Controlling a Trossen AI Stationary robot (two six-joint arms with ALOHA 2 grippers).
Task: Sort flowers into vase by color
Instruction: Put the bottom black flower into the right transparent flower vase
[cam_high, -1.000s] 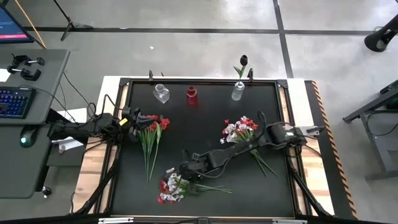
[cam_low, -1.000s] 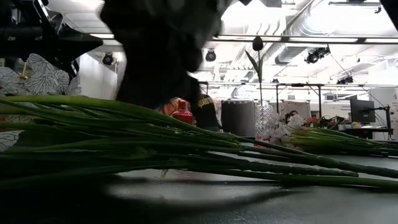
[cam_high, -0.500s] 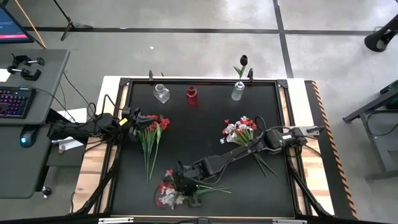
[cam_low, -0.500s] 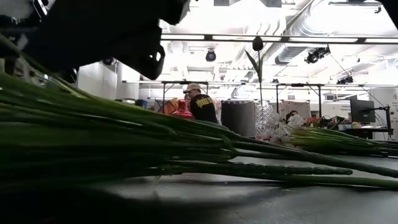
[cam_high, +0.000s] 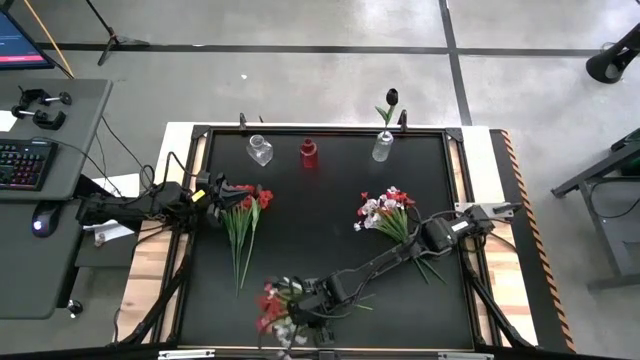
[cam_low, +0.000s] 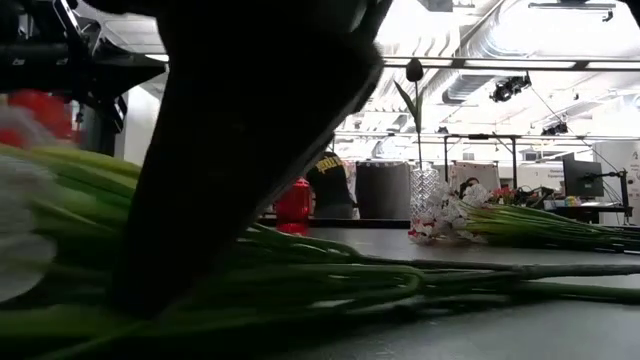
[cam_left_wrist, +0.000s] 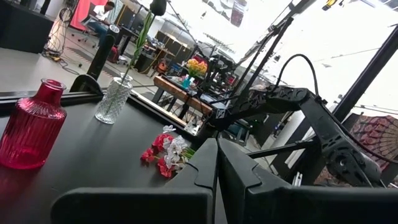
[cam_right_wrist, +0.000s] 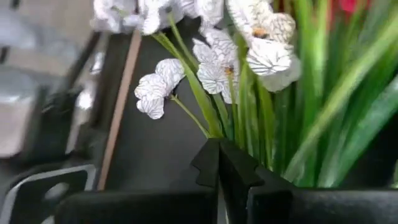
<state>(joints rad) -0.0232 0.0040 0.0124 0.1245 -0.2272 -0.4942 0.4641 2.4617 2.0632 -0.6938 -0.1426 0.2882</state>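
Observation:
Three bunches of flowers lie flat on the black table. A red bunch (cam_high: 245, 205) lies by the left gripper (cam_high: 222, 190), which is shut and touches nothing in its wrist view (cam_left_wrist: 217, 146). A red-and-white bunch (cam_high: 384, 210) rests mid-right. A third red-and-white bunch (cam_high: 272, 305) lies at the near edge under the right gripper (cam_high: 293, 322). In the right wrist view the right gripper (cam_right_wrist: 218, 146) is shut, its tips among the green stems just below white blossoms (cam_right_wrist: 214, 62). One black flower (cam_high: 391, 97) stands in the right clear vase (cam_high: 383, 147). My right gripper comes from the table's right, slanting down, into the near bunch. Its shut fingertips (cam_right_wrist: 208, 155) meet the green stems (cam_right_wrist: 208, 121) just below the white blossoms. The fingers hide that spot, so I cannot tell whether a stem is pinched. The bunch lies on the table.
A clear vase (cam_high: 260, 151) and a red vase (cam_high: 309, 153) stand along the far edge with the vase of the black flower. The right arm (cam_high: 390, 262) stretches low across the table's middle. In the low view the gripper (cam_low: 250, 150) blocks much of the scene. A person (cam_low: 325, 180) is behind the table.
The right gripper has moved toward the table's near edge and slightly right, from the bunch's far side to over its blossom end. In the low view the bunch's stems have shifted and lie lower, and red and white blossoms now show at the left.

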